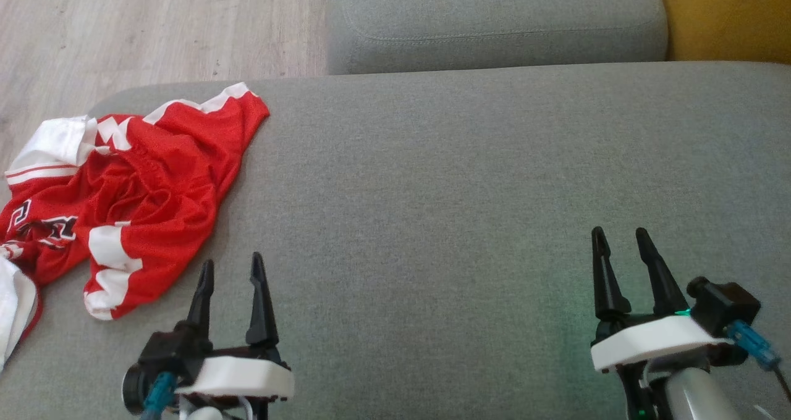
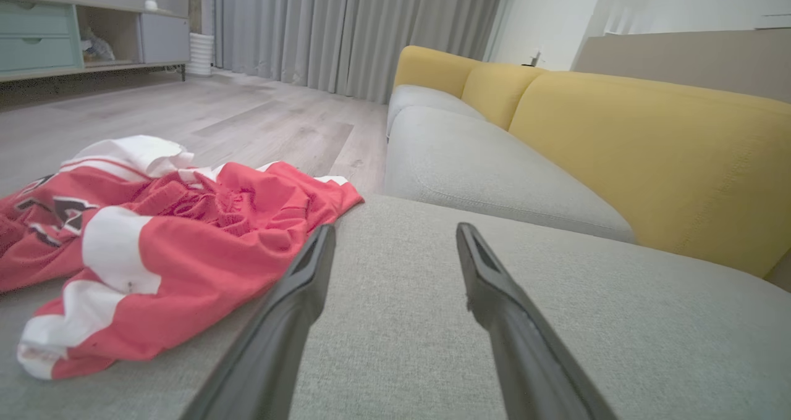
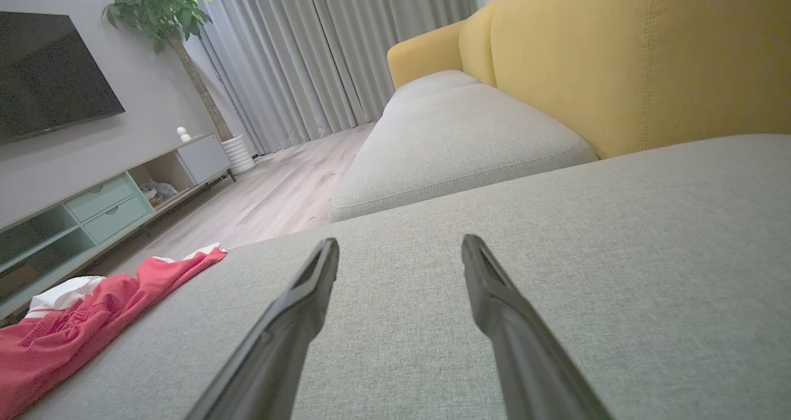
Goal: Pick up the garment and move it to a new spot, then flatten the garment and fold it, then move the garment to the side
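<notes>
Garment [image 1: 142, 191]: red jersey, white trim, dark lettering, crumpled in a heap at the far left of the grey sofa seat [image 1: 432, 191], close to the seat's left edge. One red-and-white corner points toward the back of the seat. A white part at the lower left runs out of the head view. Nothing holds it.

Wood floor [image 1: 123, 31] shows beyond the seat's left end.

My left gripper [image 1: 232, 265] hovers low over the seat just right of the garment's lower hem, fingers spread, nothing between them. Head view shows a narrow strip of grey between the hem and my nearer finger, so no contact. In the left wrist view the red cloth lies to the left of my left finger [image 2: 296, 296], with bare seat between the two fingers.

Middle of the seat is bare grey fabric. A second grey cushion [image 1: 494, 25] sits behind it.

My right gripper [image 1: 618, 231] is well apart from the garment, over the right part of the seat, fingers also spread and empty. Its wrist view shows the garment far off at lower left.

Yellow backrest [image 1: 723, 12] is at the far right.
</notes>
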`<state>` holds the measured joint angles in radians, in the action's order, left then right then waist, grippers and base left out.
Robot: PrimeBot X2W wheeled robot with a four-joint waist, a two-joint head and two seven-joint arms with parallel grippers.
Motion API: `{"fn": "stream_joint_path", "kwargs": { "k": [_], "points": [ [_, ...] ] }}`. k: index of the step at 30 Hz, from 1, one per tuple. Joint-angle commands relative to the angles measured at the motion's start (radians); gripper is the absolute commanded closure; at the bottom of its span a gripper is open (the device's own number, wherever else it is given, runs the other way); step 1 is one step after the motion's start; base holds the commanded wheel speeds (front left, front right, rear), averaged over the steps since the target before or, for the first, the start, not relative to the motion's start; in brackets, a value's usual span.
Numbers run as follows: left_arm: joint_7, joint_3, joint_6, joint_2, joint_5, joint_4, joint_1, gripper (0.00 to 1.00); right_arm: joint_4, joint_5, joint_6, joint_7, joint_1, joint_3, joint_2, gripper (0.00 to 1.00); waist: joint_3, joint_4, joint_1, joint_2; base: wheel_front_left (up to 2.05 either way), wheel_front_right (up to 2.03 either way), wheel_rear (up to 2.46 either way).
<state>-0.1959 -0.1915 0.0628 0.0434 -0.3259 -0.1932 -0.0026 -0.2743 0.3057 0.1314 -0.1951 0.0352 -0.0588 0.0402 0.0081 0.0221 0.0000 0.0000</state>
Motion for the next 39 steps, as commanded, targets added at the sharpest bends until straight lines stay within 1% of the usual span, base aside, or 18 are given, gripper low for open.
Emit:
{"fn": "stream_joint_path", "kwargs": {
  "k": [1, 19, 28, 39],
  "points": [
    [-0.013, 0.021, 0.009, 0.006, 0.03, 0.036, -0.057, 0.0, 0.03, -0.028, -0.001, -0.014, 0.057, -0.026, 0.009, 0.0, 0.0, 0.0, 0.0, 0.0, 0.0, 0.0, 0.0],
    [-0.066, -0.012, 0.044, 0.007, 0.247, 0.022, -0.065, 0.0, 0.028, -0.242, -0.001, -0.067, 0.068, -0.051, 0.01, 0.0, -0.003, -0.003, 0.0, 0.0, 0.0, 0.0, 0.0],
    [-0.066, -0.012, 0.036, 0.007, 0.251, 0.005, -0.07, 0.0, 0.028, -0.232, -0.001, -0.067, 0.059, -0.029, 0.01, 0.0, -0.003, 0.006, 0.0, 0.0, 0.0, 0.0, 0.0],
    [-0.066, -0.007, 0.037, 0.007, 0.248, -0.004, -0.074, 0.0, 0.022, -0.235, -0.001, -0.067, 0.052, -0.016, 0.01, 0.0, -0.001, 0.024, 0.0, 0.0, 0.0, 0.0, 0.0]
  ]
}}
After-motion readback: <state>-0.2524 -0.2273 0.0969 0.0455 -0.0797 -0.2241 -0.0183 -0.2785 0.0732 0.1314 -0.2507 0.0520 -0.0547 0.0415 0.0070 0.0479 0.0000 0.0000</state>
